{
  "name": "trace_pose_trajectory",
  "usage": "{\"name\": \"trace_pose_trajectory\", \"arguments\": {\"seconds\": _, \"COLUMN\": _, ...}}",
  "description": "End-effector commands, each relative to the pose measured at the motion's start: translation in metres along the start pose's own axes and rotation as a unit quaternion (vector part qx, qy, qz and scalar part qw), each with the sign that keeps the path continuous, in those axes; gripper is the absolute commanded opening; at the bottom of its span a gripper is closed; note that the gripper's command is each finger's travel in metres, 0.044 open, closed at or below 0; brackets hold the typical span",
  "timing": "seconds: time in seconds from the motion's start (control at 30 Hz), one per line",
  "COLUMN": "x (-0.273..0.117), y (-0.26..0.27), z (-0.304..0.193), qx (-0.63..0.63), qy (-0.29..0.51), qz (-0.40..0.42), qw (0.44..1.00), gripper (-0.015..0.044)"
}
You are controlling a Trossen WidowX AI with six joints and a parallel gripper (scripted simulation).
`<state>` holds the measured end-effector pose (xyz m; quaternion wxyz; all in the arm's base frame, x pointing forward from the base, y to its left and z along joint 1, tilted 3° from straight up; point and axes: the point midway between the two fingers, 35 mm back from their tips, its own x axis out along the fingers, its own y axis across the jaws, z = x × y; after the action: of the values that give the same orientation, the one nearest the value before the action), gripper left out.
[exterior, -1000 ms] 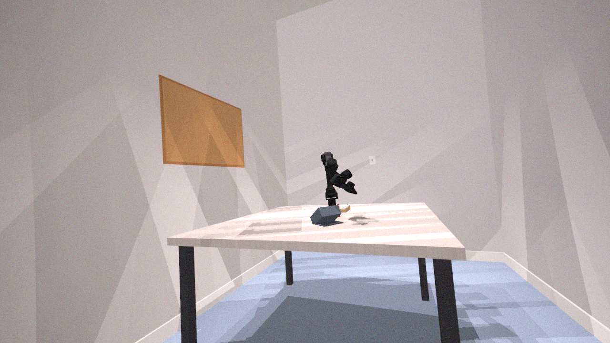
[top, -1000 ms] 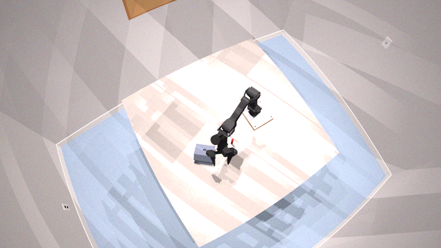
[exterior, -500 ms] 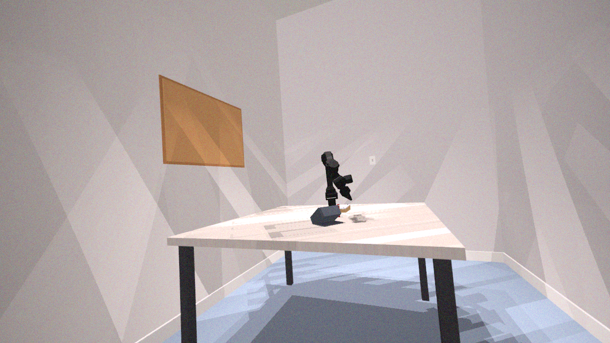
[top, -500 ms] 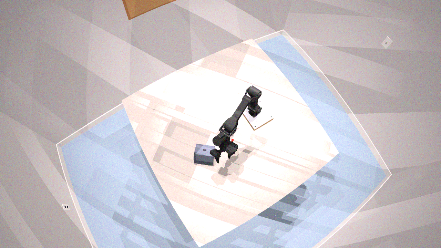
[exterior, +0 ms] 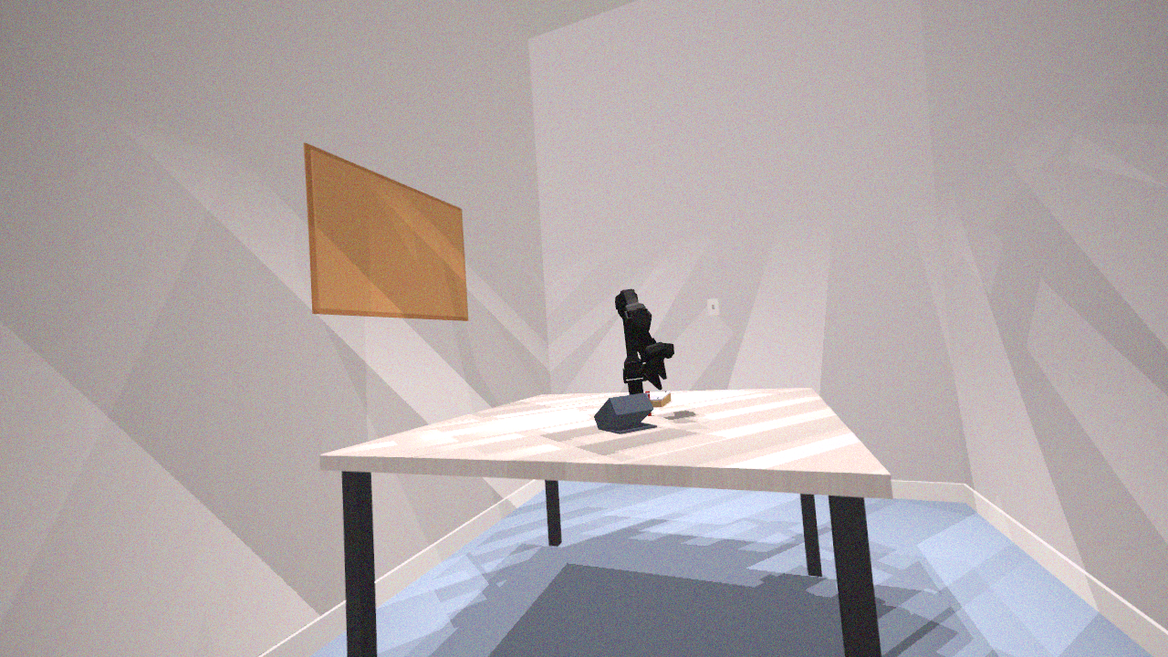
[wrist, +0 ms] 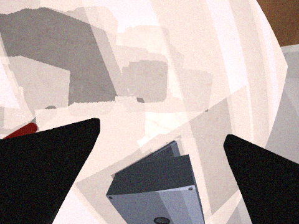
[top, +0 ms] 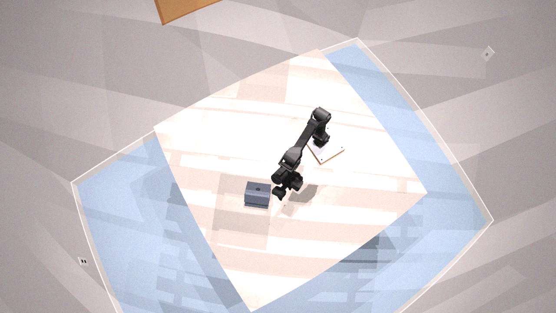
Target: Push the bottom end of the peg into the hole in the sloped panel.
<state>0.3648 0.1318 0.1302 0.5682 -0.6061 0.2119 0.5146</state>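
Note:
The red peg (wrist: 24,130) shows at the left edge of the wrist view, partly behind the left finger. The exterior view shows small red parts of the peg (exterior: 648,395) just behind the panel; in the top view it is hidden by the arm. The blue-grey sloped panel (top: 252,186) (exterior: 627,408) (wrist: 143,206) stands on the table, with a dark, round-looking hole (top: 257,189) (wrist: 162,220) in its face. My gripper (top: 289,193) (exterior: 662,383) (wrist: 164,133) is open and empty, above the table beside the panel.
The arm's base stands on a white board (top: 327,154) with a wooden edge, behind the panel as the exterior camera sees it. The table (top: 295,249) (exterior: 505,457) carries both. An orange board (top: 182,9) (exterior: 388,245) hangs on the wall, away from the arm.

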Motion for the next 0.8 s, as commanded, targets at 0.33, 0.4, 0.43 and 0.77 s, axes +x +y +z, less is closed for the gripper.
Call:
{"name": "trace_pose_trajectory", "arguments": {"seconds": 0.33, "x": -0.015, "y": 0.049, "z": -0.005, "qx": -0.177, "qy": 0.038, "qz": 0.115, "qw": 0.977, "gripper": 0.044}}
{"name": "trace_pose_trajectory", "arguments": {"seconds": 0.4, "x": -0.018, "y": 0.055, "z": -0.006, "qx": -0.201, "qy": 0.04, "qz": 0.133, "qw": 0.97, "gripper": 0.044}}
{"name": "trace_pose_trajectory", "arguments": {"seconds": 0.43, "x": -0.019, "y": 0.058, "z": -0.006, "qx": -0.214, "qy": 0.041, "qz": 0.141, "qw": 0.966, "gripper": 0.044}}
{"name": "trace_pose_trajectory", "arguments": {"seconds": 0.77, "x": -0.037, "y": 0.09, "z": -0.009, "qx": -0.334, "qy": 0.035, "qz": 0.228, "qw": 0.914, "gripper": 0.044}}
